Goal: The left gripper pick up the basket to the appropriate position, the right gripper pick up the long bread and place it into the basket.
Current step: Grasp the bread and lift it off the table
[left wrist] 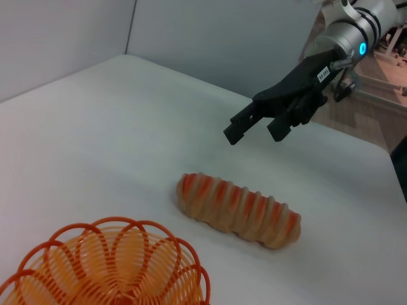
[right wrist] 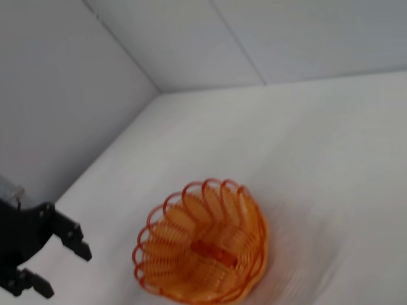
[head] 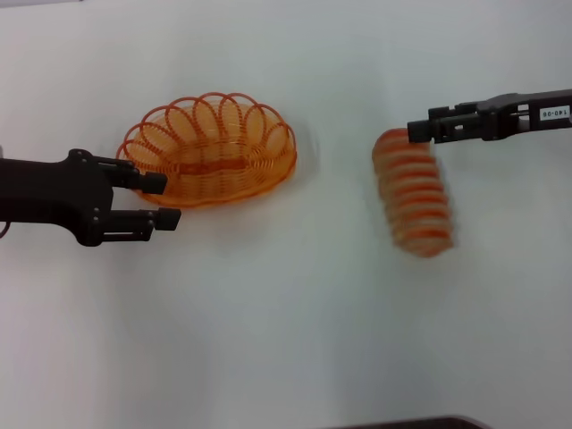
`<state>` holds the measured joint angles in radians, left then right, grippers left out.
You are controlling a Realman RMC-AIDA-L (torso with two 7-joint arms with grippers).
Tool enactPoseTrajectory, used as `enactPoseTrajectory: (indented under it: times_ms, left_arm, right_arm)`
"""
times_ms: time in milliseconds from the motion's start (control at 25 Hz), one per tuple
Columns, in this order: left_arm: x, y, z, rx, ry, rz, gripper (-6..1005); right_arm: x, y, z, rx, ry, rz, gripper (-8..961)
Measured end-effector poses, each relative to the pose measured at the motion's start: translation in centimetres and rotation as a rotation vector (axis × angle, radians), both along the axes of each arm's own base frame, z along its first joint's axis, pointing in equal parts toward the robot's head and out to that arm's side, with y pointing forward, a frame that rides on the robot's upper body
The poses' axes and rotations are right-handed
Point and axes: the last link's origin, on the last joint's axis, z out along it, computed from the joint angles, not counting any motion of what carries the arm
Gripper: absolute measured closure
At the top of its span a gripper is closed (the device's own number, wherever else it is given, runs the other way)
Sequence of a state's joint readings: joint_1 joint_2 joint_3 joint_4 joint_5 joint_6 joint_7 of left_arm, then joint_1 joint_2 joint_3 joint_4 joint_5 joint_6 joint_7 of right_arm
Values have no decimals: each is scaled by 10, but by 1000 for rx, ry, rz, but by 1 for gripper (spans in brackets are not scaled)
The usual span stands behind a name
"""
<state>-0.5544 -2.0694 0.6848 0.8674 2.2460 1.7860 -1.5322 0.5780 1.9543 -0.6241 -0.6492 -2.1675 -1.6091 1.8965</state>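
- Nearest the head camera, lying on the bench's right half well in from the near edge: long bread (head: 414,193), lengthwise roughly near-to-far, bare white bench top (head: 286,340) all round it.
- Hovering over the loaf's far end, reaching in from the right edge: right gripper (head: 416,131), shown in the left wrist view (left wrist: 254,130) raised clear of the bread (left wrist: 238,210), fingers spread and holding nothing.
- Sitting on the left half toward the far edge, apparently flat on the surface: basket (head: 211,148), nothing inside it.
- Standing just beside the basket's near-left rim, coming in from the left edge: left gripper (head: 159,200), fingers parted and gripping nothing; upper fingertip looking close to the wire loops, contact impossible to confirm. Seen from the right wrist view (right wrist: 60,260), lying apart from the basket (right wrist: 202,244).
- Judging the step: basket placing looking finished or nearly so, bread pickup only beginning, loaf not yet grasped.
- Calling next for: lowering the right gripper onto the loaf, straddling it crosswise nearer the middle than the end to avoid tipping, closing gently, lifting, carrying leftward across the bench and lining the loaf up with the basket's long axis.
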Motion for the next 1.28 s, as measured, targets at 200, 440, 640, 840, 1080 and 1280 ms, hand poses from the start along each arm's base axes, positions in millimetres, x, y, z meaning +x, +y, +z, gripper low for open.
enactPoseTrajectory:
  times_ms: [200, 440, 640, 840, 1080, 1280]
  left_arm:
    - [-1, -1, -2, 5, -7, 15, 444]
    - [-9, 0, -8, 33, 0, 59, 329]
    - [-15, 0, -12, 47, 10, 82, 150]
    - [-16, -2, -17, 33, 1, 100, 154]
    - [-18, -4, -17, 24, -8, 115, 157]
    - [-20, -8, -20, 13, -16, 134, 157]
  right_arm:
    - [-9, 8, 5, -96, -81, -5, 63]
    - [-29, 33, 24, -155, -275, -131, 61]
    - [-54, 45, 22, -235, -356, -307, 65]
    - [-72, 50, 4, -294, -465, -400, 68]
    - [-76, 52, -16, -301, -542, -411, 68]
    - [-72, 54, -25, -283, -600, -417, 69]
